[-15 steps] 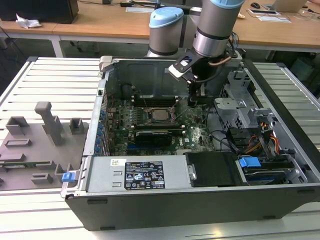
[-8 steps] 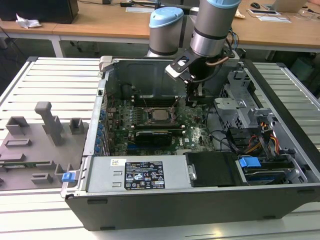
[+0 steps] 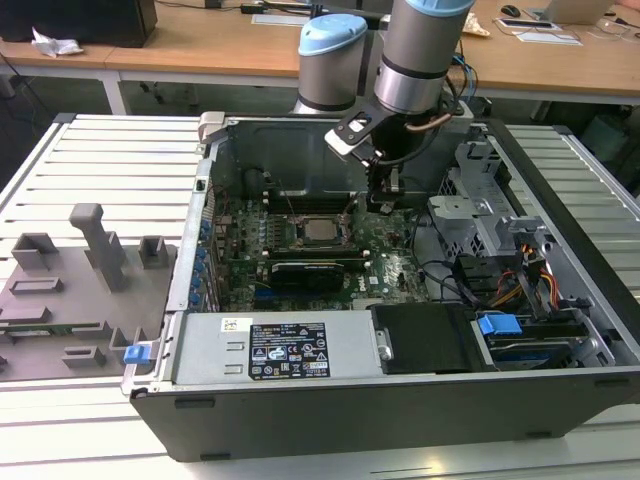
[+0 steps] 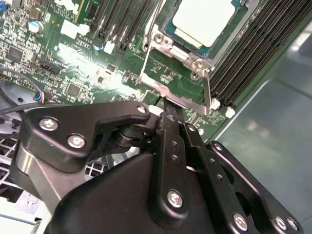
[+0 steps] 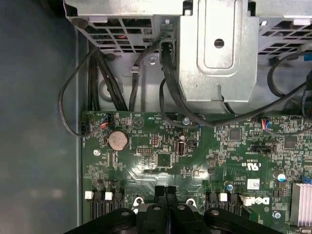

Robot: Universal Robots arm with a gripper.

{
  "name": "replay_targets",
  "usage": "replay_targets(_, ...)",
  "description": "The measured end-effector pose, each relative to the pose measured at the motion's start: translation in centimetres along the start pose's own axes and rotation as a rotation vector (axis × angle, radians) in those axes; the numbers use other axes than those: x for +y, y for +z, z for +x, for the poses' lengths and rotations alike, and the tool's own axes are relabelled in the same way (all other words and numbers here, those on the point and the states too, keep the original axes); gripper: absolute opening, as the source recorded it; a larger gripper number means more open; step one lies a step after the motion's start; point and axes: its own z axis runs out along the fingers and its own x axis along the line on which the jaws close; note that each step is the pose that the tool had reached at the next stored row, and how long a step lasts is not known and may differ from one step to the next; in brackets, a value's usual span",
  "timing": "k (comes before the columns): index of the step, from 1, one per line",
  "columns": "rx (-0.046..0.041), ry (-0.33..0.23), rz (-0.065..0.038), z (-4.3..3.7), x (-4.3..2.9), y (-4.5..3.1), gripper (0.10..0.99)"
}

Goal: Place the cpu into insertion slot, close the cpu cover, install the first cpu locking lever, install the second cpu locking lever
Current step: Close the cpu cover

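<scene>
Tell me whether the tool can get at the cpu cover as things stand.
Likely yes: the tool sits right at the near edge of the cover, with nothing between them.

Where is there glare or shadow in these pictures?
Second wrist view: glare whitens the cpu top and a patch of green board. First wrist view: the case floor beside the board lies dim. Exterior view: even room light.

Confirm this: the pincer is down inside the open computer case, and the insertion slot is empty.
Wrong: the cpu sits in the insertion slot, as the second wrist view shows. The pincer is down inside the open computer case.
</scene>
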Motion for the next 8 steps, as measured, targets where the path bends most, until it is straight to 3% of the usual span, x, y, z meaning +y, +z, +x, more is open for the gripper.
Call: replay_targets(8,-0.0001,0.0,0.0,0.0,-0.92,0.11,0.106)
